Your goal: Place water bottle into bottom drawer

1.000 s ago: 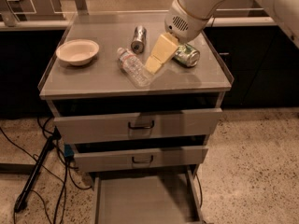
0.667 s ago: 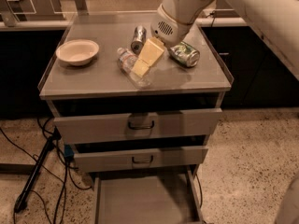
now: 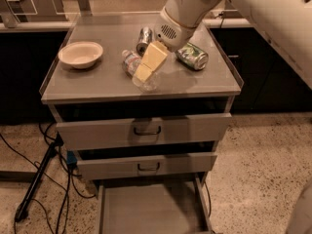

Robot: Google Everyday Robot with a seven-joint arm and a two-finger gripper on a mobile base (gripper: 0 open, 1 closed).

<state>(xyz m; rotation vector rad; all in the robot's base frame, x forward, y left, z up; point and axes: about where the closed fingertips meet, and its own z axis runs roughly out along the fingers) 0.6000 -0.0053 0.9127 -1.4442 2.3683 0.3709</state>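
The water bottle (image 3: 129, 61) lies on its side on the grey cabinet top (image 3: 97, 82), near the middle, clear and ribbed with a pale label band. My gripper (image 3: 146, 70) hangs from the white arm (image 3: 183, 11) and sits right over the bottle's middle, covering most of it. Only the bottle's two ends show beside it. The bottom drawer (image 3: 151, 208) is pulled out below, a wide shallow grey tray with a bare floor.
A white bowl (image 3: 80, 54) sits at the top's left. A silver can (image 3: 144, 34) lies behind the bottle and a green can (image 3: 192, 56) to its right. Two upper drawers (image 3: 144, 129) with dark handles stand slightly ajar. Cables and a dark stand (image 3: 39, 179) lie on the floor at left.
My gripper has moved left and toward the front of the cabinet top, from beside the green can to directly over the water bottle. The bottle, cans and bowl have not moved.
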